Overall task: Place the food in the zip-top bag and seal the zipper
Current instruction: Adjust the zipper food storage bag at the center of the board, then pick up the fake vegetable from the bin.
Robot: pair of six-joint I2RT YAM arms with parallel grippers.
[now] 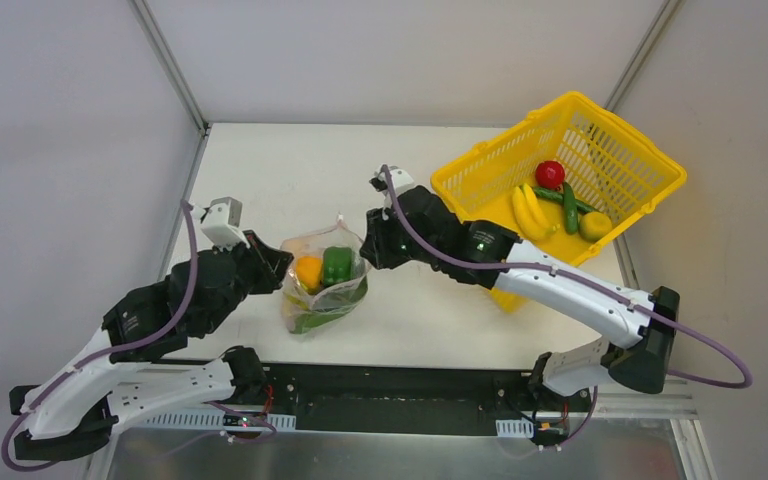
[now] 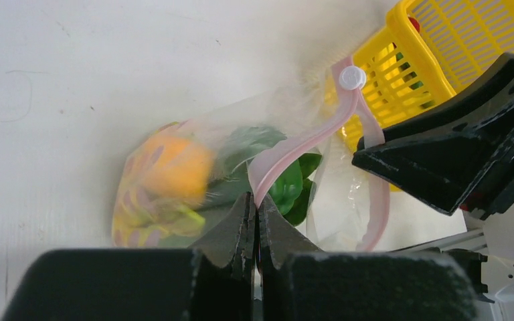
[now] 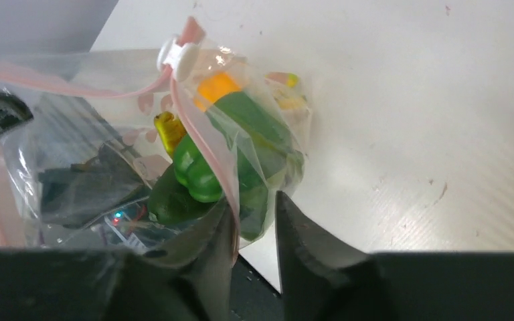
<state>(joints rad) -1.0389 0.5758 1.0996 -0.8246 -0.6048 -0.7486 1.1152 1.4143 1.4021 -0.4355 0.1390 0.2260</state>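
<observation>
The clear zip-top bag [image 1: 324,285] stands on the table between my grippers, mouth up. Inside are an orange pepper [image 1: 308,270] and a green bell pepper [image 1: 337,264]. My left gripper [image 2: 256,198] is shut on the pink zipper [image 2: 294,144] at the bag's left end. The white slider [image 2: 352,77] sits at the far end of the strip. My right gripper [image 3: 255,198] is at the bag's right end with its jaws slightly apart. The zipper [image 3: 201,137] lies against its left finger [image 3: 224,224]. More food lies in the basket: a red tomato [image 1: 550,173], bananas [image 1: 530,212] and green pods [image 1: 568,205].
The yellow mesh basket [image 1: 500,138] stands tilted at the back right, just behind my right arm. A yellow-green piece [image 1: 595,225] lies at its lower corner. White walls close the table at left, right and back.
</observation>
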